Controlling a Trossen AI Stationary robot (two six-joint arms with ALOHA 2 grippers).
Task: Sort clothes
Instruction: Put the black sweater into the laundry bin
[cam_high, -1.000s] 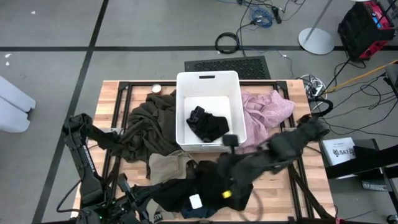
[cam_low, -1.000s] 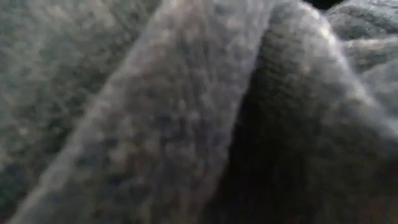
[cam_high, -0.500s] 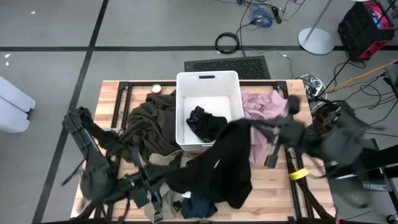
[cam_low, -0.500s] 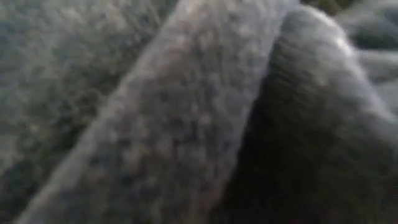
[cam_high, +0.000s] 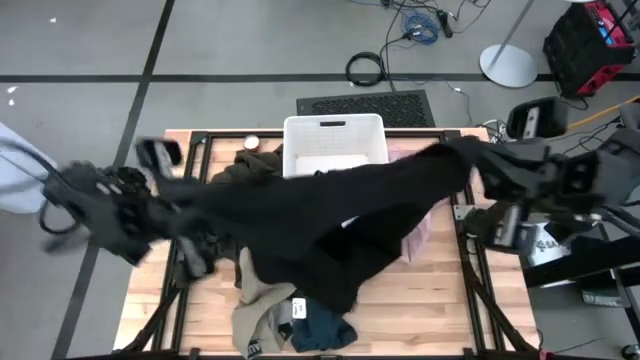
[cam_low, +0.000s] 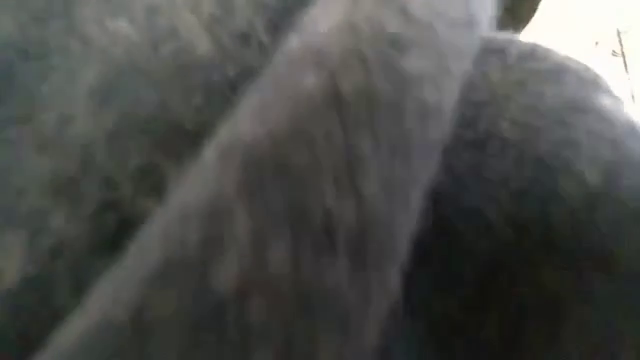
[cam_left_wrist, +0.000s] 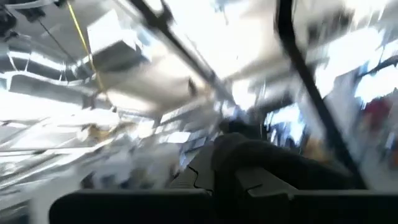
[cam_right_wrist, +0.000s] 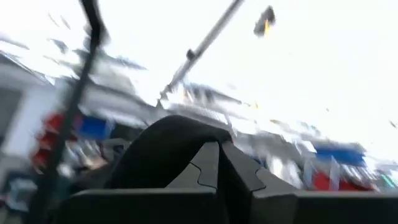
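Observation:
A black garment (cam_high: 330, 215) is stretched in the air between my two grippers, above the white bin (cam_high: 335, 128) and the table's middle. My left gripper (cam_high: 182, 192) is shut on its left end, my right gripper (cam_high: 468, 158) on its right end. A dark olive garment (cam_high: 245, 165) lies left of the bin, and a pale pink one (cam_high: 418, 240) lies right of it. A beige one (cam_high: 262, 300) and a navy-teal one (cam_high: 326, 330) lie near the front edge. Grey cloth (cam_low: 300, 200) fills the low view. My left gripper pinches a bunch of the black garment's left end (cam_left_wrist: 249, 155) between its shut fingers (cam_left_wrist: 211, 177). The cloth runs from there toward the table's right, lifted clear. My right gripper pinches a bunch of the garment's right end (cam_right_wrist: 168, 143) between its shut fingers (cam_right_wrist: 208, 165). The cloth spans toward the left gripper, and its middle sags down over the bin.
The bin stands at the table's far middle, partly hidden under the black garment. A small round thing (cam_high: 251, 142) lies at the far edge left of the bin. Bare wood (cam_high: 420, 320) shows at the near right.
Both grippers have gone up and apart, the left toward the table's left edge and the right toward the right and far edge. The black garment has been lifted from the near part of the table and spread out between them over the bin.

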